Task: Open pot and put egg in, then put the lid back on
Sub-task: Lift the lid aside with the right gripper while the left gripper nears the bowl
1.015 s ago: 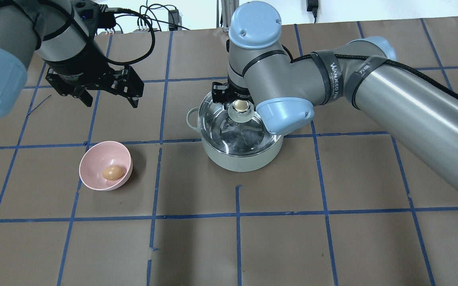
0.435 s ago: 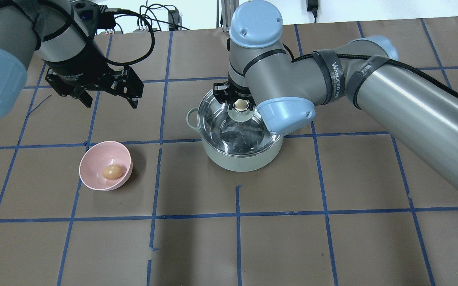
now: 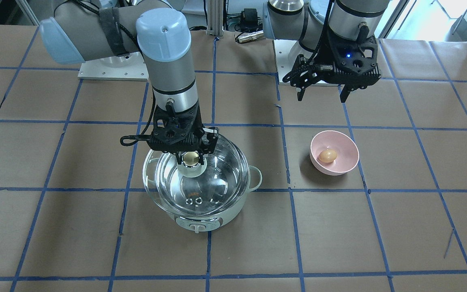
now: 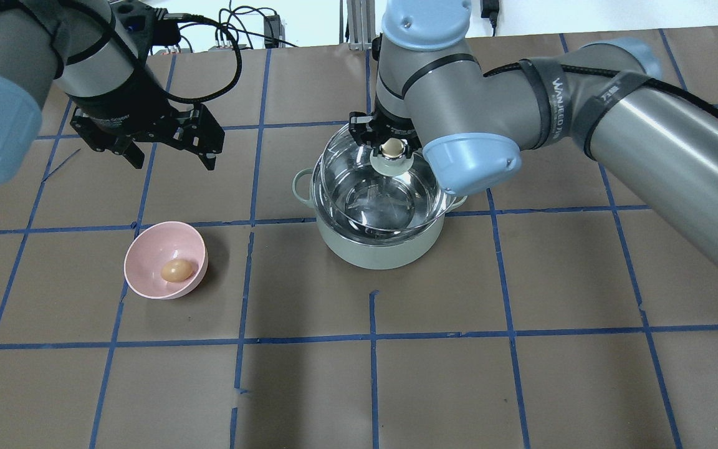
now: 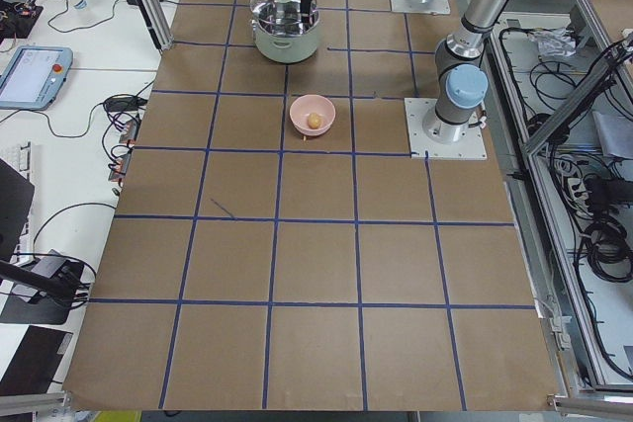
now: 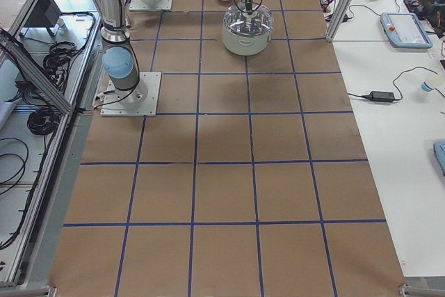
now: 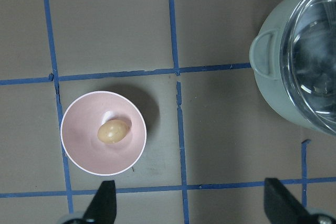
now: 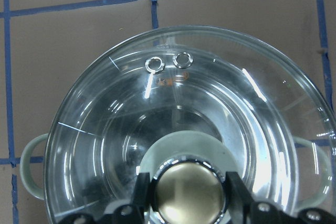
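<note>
1. Lid (image 4: 349, 171) is lifting off pot (image 4: 378, 251) toward 1 o'clock, right gripper (image 4: 391, 149) clamping its knob (image 4: 391, 147).
2. Left gripper (image 4: 172, 159) is still hovering, spread wide.
3. Egg (image 4: 176, 270) is resting in bowl (image 4: 139, 259) at pot's 8 o'clock.

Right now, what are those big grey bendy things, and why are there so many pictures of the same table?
Those are a robot's two arms, each ending in a two-finger pincer. The pictures show one moment from six cameras: one over the robot's shoulders, one facing it, one at each end of the table, and one on each wrist. On the brown table sit a green pot and a pink bowl with a brown egg inside. The right pincer is pinching the gold knob of the glass lid, holding it slightly above the pot, it seems. The left pincer hangs open and empty above the table, not far from the bowl.
</note>
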`<state>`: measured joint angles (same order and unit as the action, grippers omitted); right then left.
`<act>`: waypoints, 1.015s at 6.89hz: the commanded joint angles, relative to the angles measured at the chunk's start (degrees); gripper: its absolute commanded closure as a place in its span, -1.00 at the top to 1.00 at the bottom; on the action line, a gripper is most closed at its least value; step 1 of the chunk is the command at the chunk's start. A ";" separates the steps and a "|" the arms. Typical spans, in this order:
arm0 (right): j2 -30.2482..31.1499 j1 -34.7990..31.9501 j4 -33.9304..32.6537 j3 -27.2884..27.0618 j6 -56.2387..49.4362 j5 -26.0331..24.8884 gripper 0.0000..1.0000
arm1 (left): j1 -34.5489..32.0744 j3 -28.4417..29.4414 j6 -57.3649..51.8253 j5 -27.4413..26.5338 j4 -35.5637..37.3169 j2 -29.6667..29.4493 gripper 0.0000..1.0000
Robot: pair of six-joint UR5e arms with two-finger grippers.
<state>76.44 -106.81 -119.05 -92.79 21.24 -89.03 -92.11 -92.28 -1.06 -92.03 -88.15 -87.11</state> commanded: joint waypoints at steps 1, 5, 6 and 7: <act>4.49 7.19 6.52 0.59 -6.70 0.70 -0.01 | 0.00 0.00 0.00 -0.08 -0.09 -0.08 1.00; 8.90 15.55 10.59 0.15 -17.96 0.43 0.01 | 3.59 -0.26 -0.52 0.27 -2.01 0.01 1.00; 10.04 18.27 12.68 -0.02 -22.17 0.61 0.01 | 6.13 -2.61 -3.66 0.79 -3.33 0.62 1.00; 10.74 21.08 14.10 -0.20 -26.21 0.87 0.01 | 8.51 -5.86 -6.39 0.36 -3.17 2.10 0.96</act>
<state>86.14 -89.11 -106.84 -92.79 -0.09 -88.44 -86.48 -94.95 -4.38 -91.53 -90.85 -86.31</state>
